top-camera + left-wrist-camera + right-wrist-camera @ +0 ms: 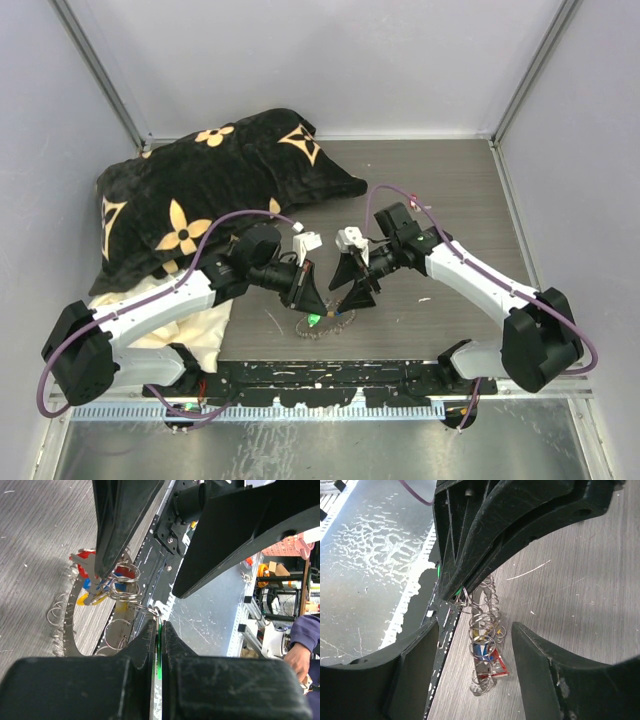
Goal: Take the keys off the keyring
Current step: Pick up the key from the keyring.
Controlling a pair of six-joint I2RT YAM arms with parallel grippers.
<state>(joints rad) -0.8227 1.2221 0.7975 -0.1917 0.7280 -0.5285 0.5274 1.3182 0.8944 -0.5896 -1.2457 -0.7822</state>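
keyring (322, 325): in the air over the counter (430, 180), middle of its near edge.
left claw (160, 625): clamped on a green-headed key (158, 662).
right claw (475, 630): spread wide, astride the keyring.
other keys (89, 584): red, blue, yellow heads, on the keyring.

Top view: keyring (322, 327) small, its coils faint but the green key head clear, far arc covered by gripper tips. Left wrist view: green key (158, 661) reduced to a thin sliver between the pressed-together fingers of the left gripper (159, 624), blade hidden; coloured keys (97, 582) on the keyring partly covered by a finger (112, 530) of the right gripper (475, 626); person (300, 652) far beyond the keyring cut off by the frame edge. Right wrist view: coloured keys tangled among wire loops, number not tellable.
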